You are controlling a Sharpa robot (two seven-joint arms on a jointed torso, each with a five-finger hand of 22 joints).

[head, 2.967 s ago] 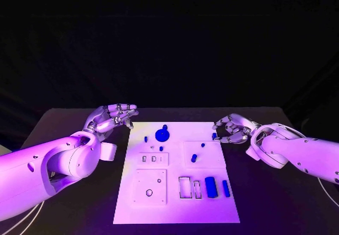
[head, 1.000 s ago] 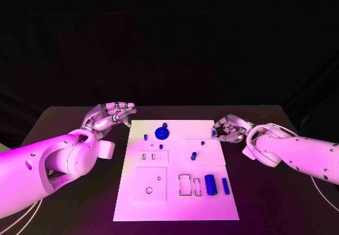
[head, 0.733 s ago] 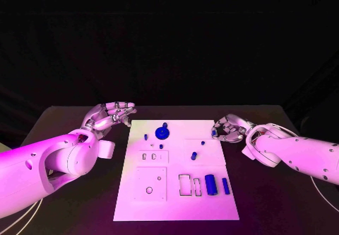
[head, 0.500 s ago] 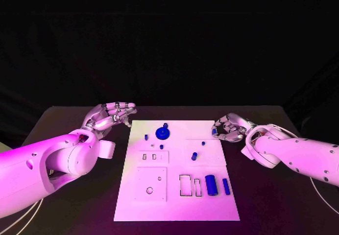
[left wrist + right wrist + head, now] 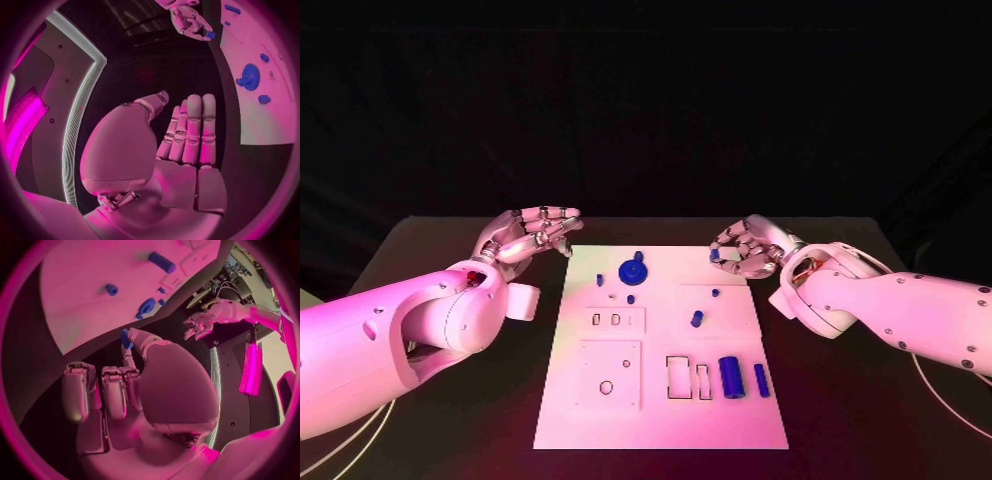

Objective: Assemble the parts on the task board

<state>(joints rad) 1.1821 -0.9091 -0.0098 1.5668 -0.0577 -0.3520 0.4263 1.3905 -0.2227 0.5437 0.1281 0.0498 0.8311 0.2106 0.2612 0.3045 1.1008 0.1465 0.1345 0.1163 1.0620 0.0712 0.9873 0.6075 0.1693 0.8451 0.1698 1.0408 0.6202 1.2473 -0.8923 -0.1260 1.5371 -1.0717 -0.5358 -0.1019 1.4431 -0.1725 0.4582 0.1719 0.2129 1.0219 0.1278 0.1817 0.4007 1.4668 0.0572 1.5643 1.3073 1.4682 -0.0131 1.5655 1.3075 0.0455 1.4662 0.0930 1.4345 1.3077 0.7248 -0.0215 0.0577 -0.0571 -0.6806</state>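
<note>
— Progress so far?

— Little, I judge. Most blue parts lie loose on the board (image 5: 661, 420): the round gear (image 5: 630, 271) near the far edge, small pegs (image 5: 630, 298) just nearer than the gear, a short peg (image 5: 697, 319) toward the board's middle, and two cylinders (image 5: 730, 380) beside the open slots (image 5: 676, 379) on the near half. Those slots look unfilled.

— And the right hand?

— The right hand (image 5: 741, 250) hovers over the board's far right corner, pinching a small blue part (image 5: 125, 338) between thumb and a finger; the other fingers curl in.

— Left hand?

— The left hand (image 5: 531, 236) hangs off the board's far left corner, apart from it, grasping nothing. In its wrist view the fingers (image 5: 190, 130) lie straight and side by side, thumb apart.

— What remains?

— Seating the pinched part, I guess, then the gear, pegs and cylinders. Which socket the pinched part suits, I cannot tell.
</note>
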